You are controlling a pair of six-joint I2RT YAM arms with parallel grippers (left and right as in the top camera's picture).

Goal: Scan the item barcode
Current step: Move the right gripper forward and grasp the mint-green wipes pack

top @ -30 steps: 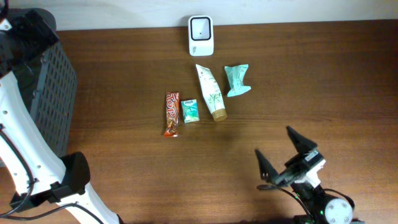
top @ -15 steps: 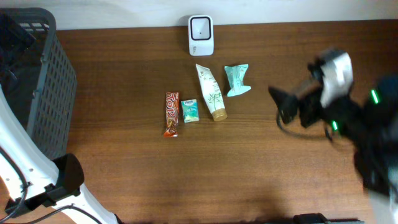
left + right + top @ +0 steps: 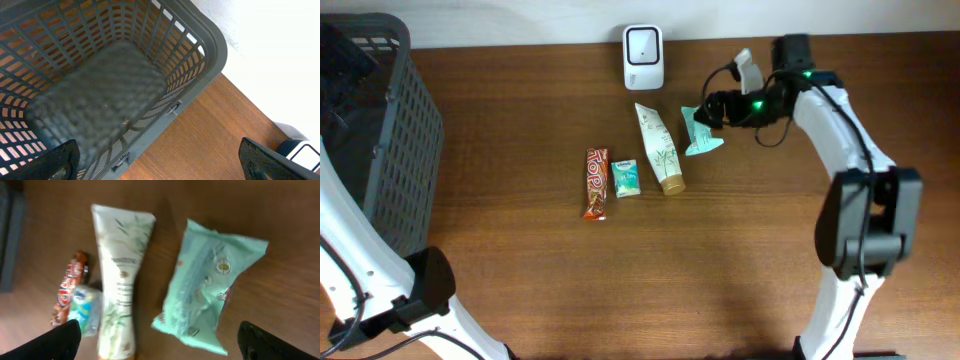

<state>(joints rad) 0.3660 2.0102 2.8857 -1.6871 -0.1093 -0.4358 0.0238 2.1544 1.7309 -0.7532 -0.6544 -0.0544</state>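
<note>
Four items lie mid-table: a mint-green packet (image 3: 701, 131) (image 3: 207, 287), a cream tube (image 3: 660, 148) (image 3: 122, 280), a small teal packet (image 3: 626, 177) (image 3: 85, 307) and a red bar (image 3: 596, 183) (image 3: 70, 287). The white scanner (image 3: 642, 55) stands behind them at the back edge. My right gripper (image 3: 708, 113) (image 3: 160, 347) hovers open just above the mint-green packet, holding nothing. My left gripper (image 3: 160, 165) hangs open and empty over the rim of the grey basket (image 3: 100, 75), and in its view a corner of the scanner (image 3: 305, 155) shows.
The grey basket (image 3: 380, 130) fills the table's far left. The right arm (image 3: 840, 130) stretches from the front right across to the back. Bare brown wood lies in front of the row of items.
The right arm has swung from the table's front right up to the back and now hangs over the mint-green packet, still open. The left arm stays over the basket.
</note>
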